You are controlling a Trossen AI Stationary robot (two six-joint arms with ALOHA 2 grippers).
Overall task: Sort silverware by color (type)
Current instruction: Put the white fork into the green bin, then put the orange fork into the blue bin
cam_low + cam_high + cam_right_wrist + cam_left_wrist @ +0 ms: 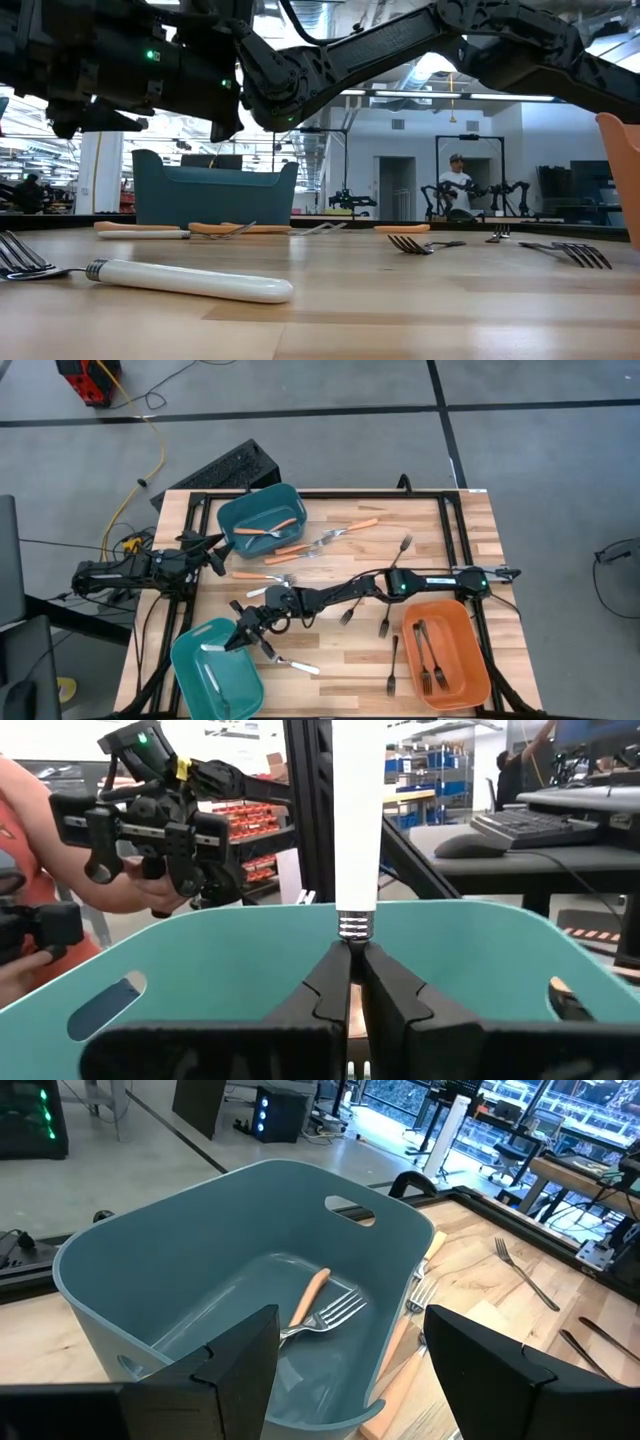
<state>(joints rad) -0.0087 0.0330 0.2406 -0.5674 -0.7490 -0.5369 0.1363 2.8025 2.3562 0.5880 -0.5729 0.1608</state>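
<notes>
High view: right gripper (240, 638) reached across the surface (340, 675) to the rim of the near teal bin (215, 670), jaws clamped on a white fork (357, 820) by its neck, handle pointing up in the right wrist view. One white fork (208, 648) lying inside that bin, another (290, 663) on the wood just beside it. Left gripper (212, 550) at the far teal bin (262, 522), jaws apart and empty, two orange forks (318, 1308) in the bin below. More orange forks (350, 527) on the surface near that bin. Black forks (392, 665) scattered around the orange bin (447, 655), two more (430, 660) inside it. Low view: a person at a bench in the room behind.
</notes>
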